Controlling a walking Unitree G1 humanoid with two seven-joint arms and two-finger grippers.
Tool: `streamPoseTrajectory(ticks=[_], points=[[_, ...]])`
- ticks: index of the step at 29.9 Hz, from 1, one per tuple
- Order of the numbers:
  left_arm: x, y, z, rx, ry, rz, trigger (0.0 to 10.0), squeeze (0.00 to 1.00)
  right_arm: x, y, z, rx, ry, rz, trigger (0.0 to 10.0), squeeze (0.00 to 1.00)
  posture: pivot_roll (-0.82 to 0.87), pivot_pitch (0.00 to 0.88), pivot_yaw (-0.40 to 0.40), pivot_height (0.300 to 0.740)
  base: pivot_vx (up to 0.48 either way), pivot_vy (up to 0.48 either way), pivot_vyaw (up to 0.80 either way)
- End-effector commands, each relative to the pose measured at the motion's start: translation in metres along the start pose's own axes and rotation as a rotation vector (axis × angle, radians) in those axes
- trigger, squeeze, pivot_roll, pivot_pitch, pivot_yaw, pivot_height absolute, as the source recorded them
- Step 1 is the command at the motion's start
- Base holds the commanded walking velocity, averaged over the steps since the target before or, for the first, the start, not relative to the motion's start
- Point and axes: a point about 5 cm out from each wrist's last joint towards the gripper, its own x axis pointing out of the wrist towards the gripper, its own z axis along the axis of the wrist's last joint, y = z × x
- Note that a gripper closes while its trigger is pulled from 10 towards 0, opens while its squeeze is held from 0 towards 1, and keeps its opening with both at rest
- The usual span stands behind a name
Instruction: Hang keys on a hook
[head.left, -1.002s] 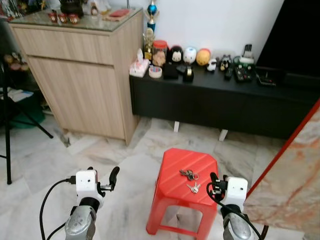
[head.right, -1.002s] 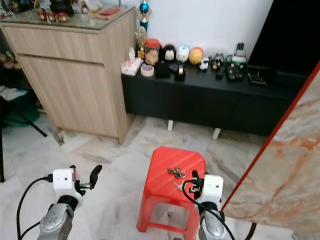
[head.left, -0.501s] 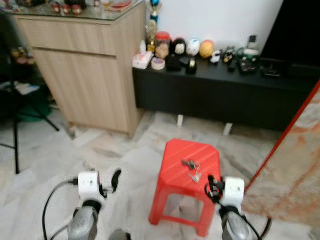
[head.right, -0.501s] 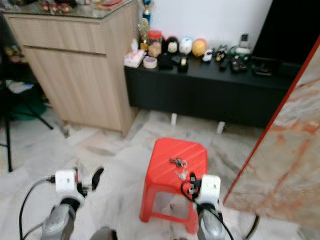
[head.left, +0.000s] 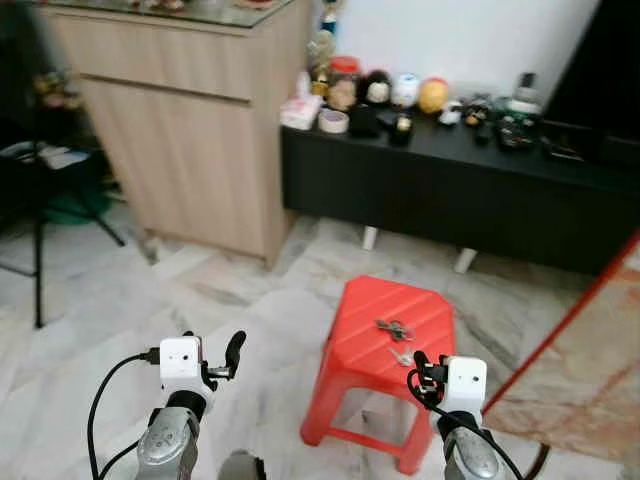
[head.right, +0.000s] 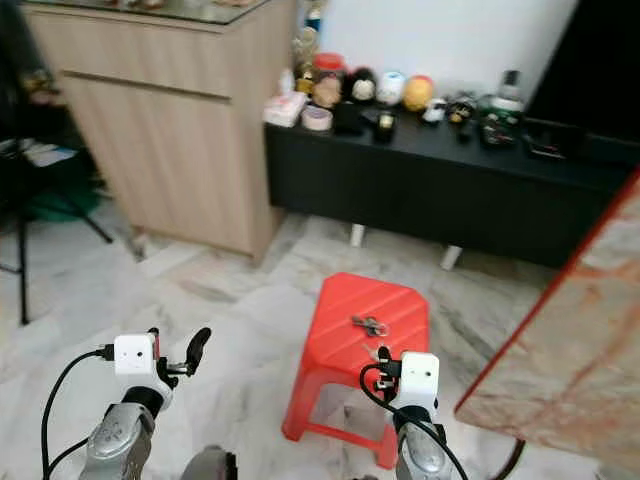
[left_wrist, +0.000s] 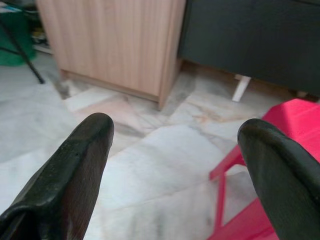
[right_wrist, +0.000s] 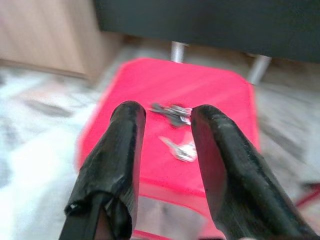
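The keys (head.left: 394, 328) lie on top of the red stool (head.left: 360, 350), splayed slightly apart. My right end effector (right_wrist: 167, 125) hovers near the stool, fingers slightly parted, empty. My left end effector (left_wrist: 175, 145) is spread wide over the marble floor (head.left: 200, 300).

This is a home's living room. A wooden cabinet (head.left: 190, 110) stands against a white wall, and just beside it a low black sideboard (head.left: 450, 190) carries toy figures (head.left: 405, 92) and remotes (head.left: 515, 128). In front, a marble floor (head.left: 200, 290).
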Motion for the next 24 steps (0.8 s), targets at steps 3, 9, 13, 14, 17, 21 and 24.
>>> streamPoseTrajectory(ticks=[3, 9, 13, 14, 17, 21, 24], points=[[0.0016, -0.0047, -0.0004, -0.005, 0.007, -0.016, 10.0, 0.00, -0.0040, -0.0095, -0.0047, 0.010, 0.014, -0.035, 10.0, 0.00, -0.02, 0.019, -0.073, 0.660, 0.246, 0.000, 0.00], [0.0010, -0.0049, -0.0009, -0.006, 0.009, -0.016, 10.0, 0.00, -0.0035, -0.0082, -0.0043, 0.006, 0.012, -0.024, 10.0, 0.00, -0.01, 0.019, -0.075, 0.660, 0.264, 0.000, 0.00], [0.0011, -0.0051, -0.0007, -0.007, 0.008, -0.017, 10.0, 0.00, -0.0030, -0.0051, -0.0040, -0.027, 0.012, -0.003, 10.0, 0.00, -0.01, 0.019, -0.074, 0.660, 0.296, 0.000, 0.00], [0.0011, -0.0051, -0.0007, -0.007, 0.008, -0.017, 10.0, 0.00, -0.0030, -0.0051, -0.0040, -0.027, 0.012, -0.003, 10.0, 0.00, -0.01, 0.019, -0.074, 0.660, 0.311, 0.000, 0.00], [0.0014, -0.0054, -0.0006, -0.009, 0.008, -0.018, 10.0, 0.00, -0.0033, -0.0046, -0.0040, -0.027, 0.008, 0.004, 10.0, 0.00, -0.01, 0.019, -0.074, 0.660, 0.315, 0.000, 0.41], [0.0025, -0.0065, 0.0003, -0.011, 0.005, -0.021, 10.0, 0.00, -0.0035, -0.0068, -0.0049, 0.008, 0.012, -0.019, 10.0, 0.00, -0.01, 0.017, -0.074, 0.660, 0.315, 0.000, 0.13], [0.0028, -0.0065, 0.0004, -0.011, 0.004, -0.021, 10.0, 0.00, -0.0029, -0.0076, -0.0043, 0.005, 0.011, -0.019, 10.0, 0.00, -0.02, 0.016, -0.073, 0.660, 0.317, 0.000, 0.00]])
